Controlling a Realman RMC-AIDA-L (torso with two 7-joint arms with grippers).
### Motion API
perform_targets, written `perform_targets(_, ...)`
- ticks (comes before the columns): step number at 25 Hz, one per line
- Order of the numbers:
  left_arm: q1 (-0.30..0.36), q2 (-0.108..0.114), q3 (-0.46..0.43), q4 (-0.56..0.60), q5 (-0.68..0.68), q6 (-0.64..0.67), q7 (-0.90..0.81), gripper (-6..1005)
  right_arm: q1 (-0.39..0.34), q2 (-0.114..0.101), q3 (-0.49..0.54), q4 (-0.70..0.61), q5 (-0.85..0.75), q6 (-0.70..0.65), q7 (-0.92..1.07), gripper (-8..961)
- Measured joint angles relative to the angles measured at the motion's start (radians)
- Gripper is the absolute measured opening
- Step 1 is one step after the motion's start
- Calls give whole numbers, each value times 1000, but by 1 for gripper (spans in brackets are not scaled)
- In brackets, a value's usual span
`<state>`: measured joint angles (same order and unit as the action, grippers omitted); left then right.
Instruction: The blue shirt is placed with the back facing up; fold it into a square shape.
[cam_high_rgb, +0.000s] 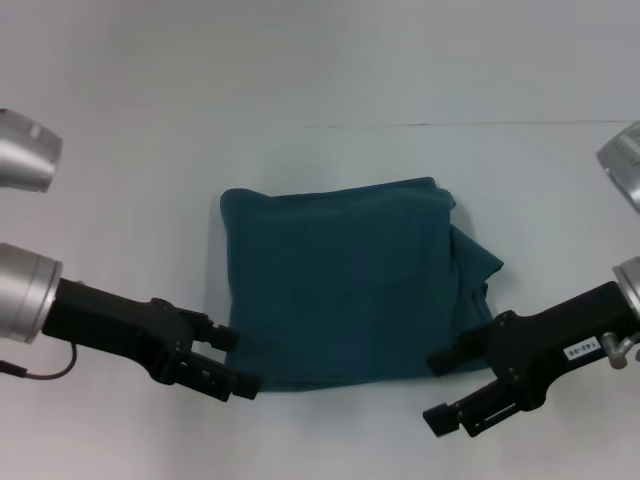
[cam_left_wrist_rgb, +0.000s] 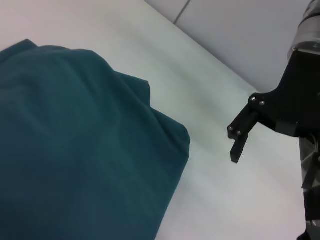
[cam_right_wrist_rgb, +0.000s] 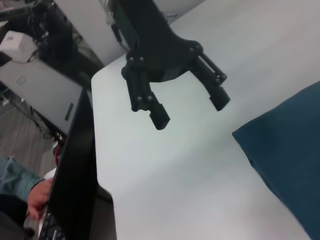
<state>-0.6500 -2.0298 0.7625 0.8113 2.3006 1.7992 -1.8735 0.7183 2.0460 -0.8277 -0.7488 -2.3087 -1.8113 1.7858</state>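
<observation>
The blue shirt (cam_high_rgb: 345, 285), folded roughly square, lies centred on the white tabletop (cam_high_rgb: 330, 440). Left end effector (cam_high_rgb: 232, 362) at 8 o'clock, fingers apart; right end effector (cam_high_rgb: 440, 390) at 4 o'clock, fingers apart. Grey wall behind.

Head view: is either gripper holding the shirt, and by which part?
Neither. The left gripper and right gripper are open beside the folded blue shirt.

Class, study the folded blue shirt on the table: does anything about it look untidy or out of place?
Yes. The blue shirt is roughly square, but on the robot's right side a bunched flap pokes out past the edge. Both grippers, left and right, sit open beside its near corners.
</observation>
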Motion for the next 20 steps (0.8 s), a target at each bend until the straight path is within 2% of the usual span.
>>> perform_targets(4, -4, -9, 10, -7, -4, -5, 4, 938, 5, 6, -8, -1, 1, 13, 3, 924)
perform_targets(9, -9, -37, 12, -12, -7, 2, 12, 938, 0, -3, -3, -2, 3, 45, -7, 924)
perform_targets(11, -15, -57, 7, -15, -8, -7, 12, 938, -3, -5, 1, -2, 9, 67, -13, 924)
perform_targets(15, -19, -79, 5, -14, -24, -29, 14, 938, -5, 0, 3, -3, 21, 108, -28, 924)
perform_targets(20, -23, -82, 10, -18, -28, -43, 15, 938, -5, 13, -2, -4, 21, 136, -41, 924)
